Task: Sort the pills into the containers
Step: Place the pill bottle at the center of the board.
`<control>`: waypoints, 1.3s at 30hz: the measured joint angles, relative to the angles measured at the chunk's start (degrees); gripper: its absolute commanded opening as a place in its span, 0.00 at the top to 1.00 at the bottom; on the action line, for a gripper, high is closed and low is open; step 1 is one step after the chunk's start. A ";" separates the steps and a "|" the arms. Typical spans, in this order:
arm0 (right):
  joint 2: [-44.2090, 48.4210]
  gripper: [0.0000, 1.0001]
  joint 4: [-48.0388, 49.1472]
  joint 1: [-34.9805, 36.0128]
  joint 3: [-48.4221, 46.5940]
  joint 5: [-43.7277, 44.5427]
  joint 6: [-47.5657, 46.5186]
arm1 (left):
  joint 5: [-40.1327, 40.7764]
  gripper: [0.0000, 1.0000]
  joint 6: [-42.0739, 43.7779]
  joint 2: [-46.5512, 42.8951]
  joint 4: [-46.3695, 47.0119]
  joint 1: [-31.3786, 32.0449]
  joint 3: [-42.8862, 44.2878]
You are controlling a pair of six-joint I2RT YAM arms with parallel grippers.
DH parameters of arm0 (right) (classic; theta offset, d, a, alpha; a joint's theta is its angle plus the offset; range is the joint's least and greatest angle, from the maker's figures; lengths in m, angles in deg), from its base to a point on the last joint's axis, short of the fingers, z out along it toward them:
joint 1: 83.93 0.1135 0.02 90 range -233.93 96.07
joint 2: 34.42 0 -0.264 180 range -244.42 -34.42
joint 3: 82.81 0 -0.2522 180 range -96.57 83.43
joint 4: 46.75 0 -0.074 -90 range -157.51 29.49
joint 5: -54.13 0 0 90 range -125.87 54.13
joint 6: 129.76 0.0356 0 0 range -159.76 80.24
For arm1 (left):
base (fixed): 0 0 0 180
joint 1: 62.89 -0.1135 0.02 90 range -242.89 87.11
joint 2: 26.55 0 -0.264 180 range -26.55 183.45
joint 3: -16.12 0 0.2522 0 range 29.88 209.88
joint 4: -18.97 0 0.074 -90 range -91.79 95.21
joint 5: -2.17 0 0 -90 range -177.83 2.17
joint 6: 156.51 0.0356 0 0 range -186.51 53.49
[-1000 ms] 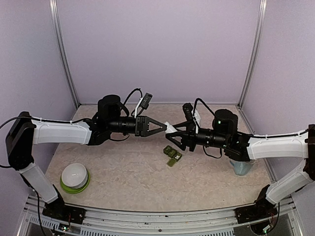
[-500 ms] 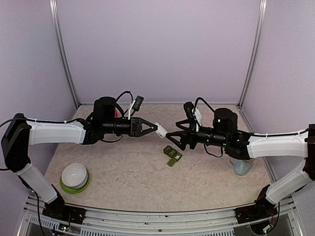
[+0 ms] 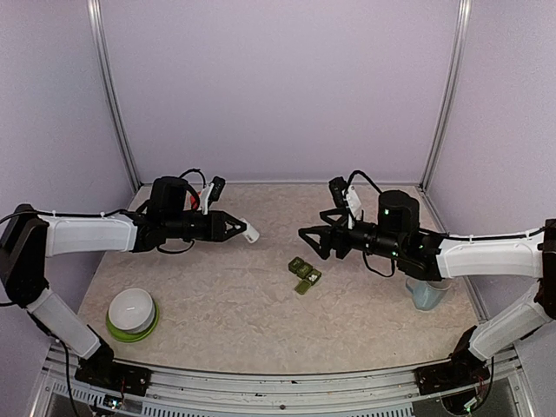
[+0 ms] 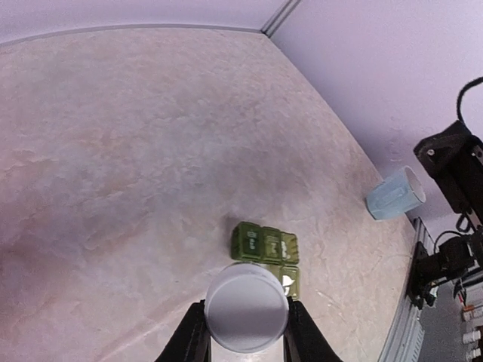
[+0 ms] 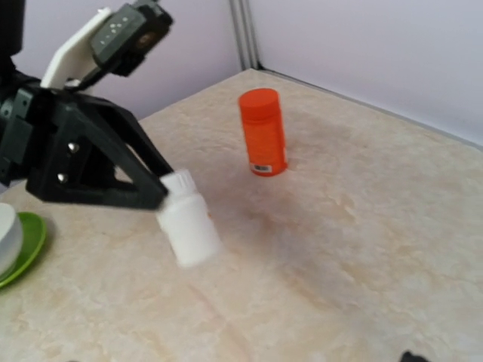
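The containers (image 3: 304, 274) are a small dark green strip of joined squares lying on the table's middle, also in the left wrist view (image 4: 264, 243). A white speck (image 4: 287, 282), perhaps a pill, shows in a green square beside the strip. My left gripper (image 3: 241, 230) is shut on a small white bottle (image 3: 251, 233), held in the air left of the strip. Its round base (image 4: 247, 305) fills the space between my fingers (image 4: 195, 339). The right wrist view shows that bottle (image 5: 189, 225) held near its cap. My right gripper (image 3: 306, 236) hangs open and empty above the strip.
An orange-red bottle (image 5: 263, 132) stands upright at the back, behind the left arm. A white bowl on a green plate (image 3: 132, 314) sits front left. A pale blue cup (image 3: 427, 295) stands at the right, under the right arm.
My right gripper opened and let go of the white bottle. My left arm drew back to the left with the bottle, so the two grippers now stand apart.
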 measured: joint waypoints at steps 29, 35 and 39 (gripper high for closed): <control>-0.87 0.10 -2.19 -0.28 0.02 4.76 -0.07 | 23.30 0.77 2.71 4.07 -6.23 -12.98 -1.81; -1.40 0.10 -2.23 -0.28 0.02 4.74 -0.07 | 27.08 0.77 2.73 5.55 -6.25 -14.32 -1.81; -1.57 0.10 -2.27 -0.28 0.02 4.74 -0.04 | 29.46 0.77 2.75 7.34 -6.27 -14.38 -1.79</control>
